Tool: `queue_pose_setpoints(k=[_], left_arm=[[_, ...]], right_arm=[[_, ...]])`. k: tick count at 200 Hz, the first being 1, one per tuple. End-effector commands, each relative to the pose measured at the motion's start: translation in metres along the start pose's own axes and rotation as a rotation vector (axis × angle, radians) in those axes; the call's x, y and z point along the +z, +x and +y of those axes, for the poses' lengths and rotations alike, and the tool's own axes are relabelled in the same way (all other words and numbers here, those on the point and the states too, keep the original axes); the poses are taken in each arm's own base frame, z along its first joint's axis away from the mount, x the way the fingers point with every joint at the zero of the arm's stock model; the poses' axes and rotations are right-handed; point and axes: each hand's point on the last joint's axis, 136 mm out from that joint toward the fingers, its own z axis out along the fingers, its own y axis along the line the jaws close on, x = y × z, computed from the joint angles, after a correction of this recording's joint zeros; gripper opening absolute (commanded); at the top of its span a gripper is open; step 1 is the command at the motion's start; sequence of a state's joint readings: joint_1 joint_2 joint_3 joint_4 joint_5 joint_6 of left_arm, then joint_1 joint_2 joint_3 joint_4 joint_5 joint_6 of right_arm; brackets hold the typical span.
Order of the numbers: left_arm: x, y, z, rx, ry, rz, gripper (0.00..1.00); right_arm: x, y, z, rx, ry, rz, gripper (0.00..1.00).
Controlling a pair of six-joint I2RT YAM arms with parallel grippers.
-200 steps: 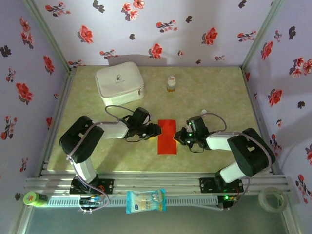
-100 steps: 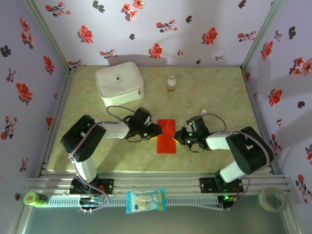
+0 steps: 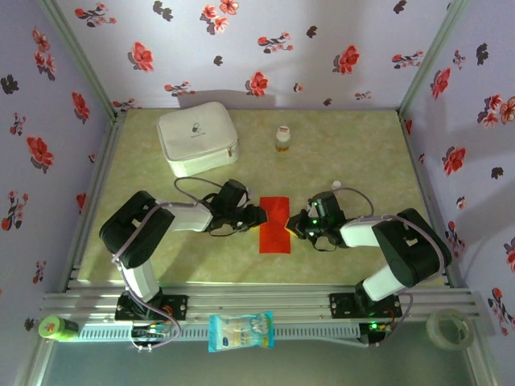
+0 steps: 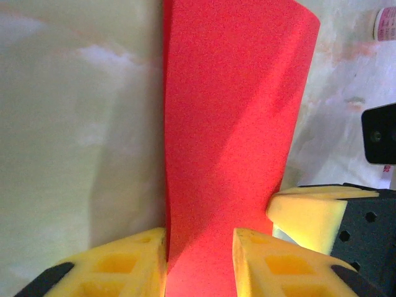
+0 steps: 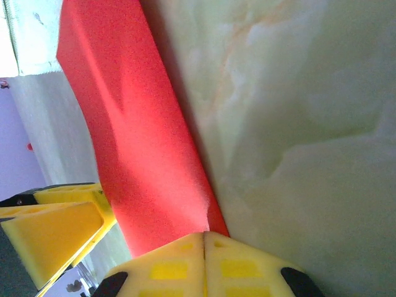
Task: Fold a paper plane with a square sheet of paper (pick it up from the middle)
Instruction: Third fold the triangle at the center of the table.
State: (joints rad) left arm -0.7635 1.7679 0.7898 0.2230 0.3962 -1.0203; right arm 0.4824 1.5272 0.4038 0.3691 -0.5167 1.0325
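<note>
Right gripper (image 5: 204, 241) clamps the red paper sheet (image 3: 275, 225) at 3 o'clock, anchoring it; left gripper (image 4: 199, 247) straddles the 9 o'clock fold, fingers apart.

A robot test booth in a lab; lilac wall panels printed with red flowers (image 3: 265, 48) enclose the pale green marbled tabletop (image 3: 362, 153) beyond the left gripper (image 3: 261, 215); silver aluminium frame rails (image 3: 282, 299) run behind it, nearer the arm bases.

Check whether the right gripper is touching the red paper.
Touching: the right wrist view shows the right gripper with its jaws shut on the red paper.
</note>
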Motion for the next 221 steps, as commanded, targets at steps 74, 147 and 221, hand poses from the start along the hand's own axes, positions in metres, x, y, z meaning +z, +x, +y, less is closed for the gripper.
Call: queue_pose_setpoints(k=[74,147,221], left_arm=[[-0.011,-0.010,-0.011,-0.054,0.123,-0.064,0.27],[-0.012,-0.010,-0.006,-0.057,0.109,-0.065,0.12],[-0.033,-0.013,-0.001,-0.096,0.105,-0.119,0.00]], right_arm=[[0.005,0.005,-0.025,0.040,0.086,0.007,0.09],[0.003,0.003,-0.016,0.023,0.059,0.002,0.13],[-0.033,-0.007,0.035,-0.169,-0.010,-0.083,0.26]])
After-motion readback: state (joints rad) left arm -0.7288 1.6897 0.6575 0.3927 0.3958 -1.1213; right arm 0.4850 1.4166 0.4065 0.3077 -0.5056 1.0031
